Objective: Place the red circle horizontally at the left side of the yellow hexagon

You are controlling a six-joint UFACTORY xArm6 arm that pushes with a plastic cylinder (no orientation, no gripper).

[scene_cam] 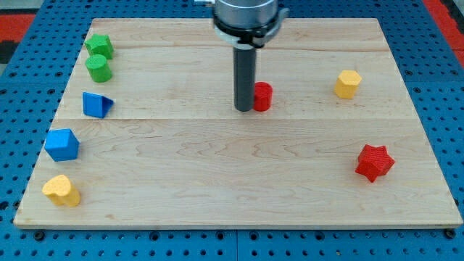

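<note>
My tip (244,109) rests on the wooden board (217,181) just left of the red circle (262,96), touching it or very nearly so; the rod hides the circle's left edge, so I cannot tell for sure. There are no jaws here to spread or pinch, only the straight rod, and it holds nothing. The red circle sits near the middle of the board, a little toward the view's top, and the yellow hexagon (348,84) lies well apart from it toward the view's right, slightly higher in the view. The push seems to be the step in hand: the tip is placed on the side away from the hexagon, which is the right side to drive the circle rightward. The next move calls for a steady slide toward the view's right, with a slight lean toward the top so the circle ends level with the hexagon, and a stop just short of it. The circle is round and may roll off the tip's line. The red star (374,162), the green blocks (98,58), the two blue blocks (96,105) and a yellow block (61,191) lie clear of that path.
</note>
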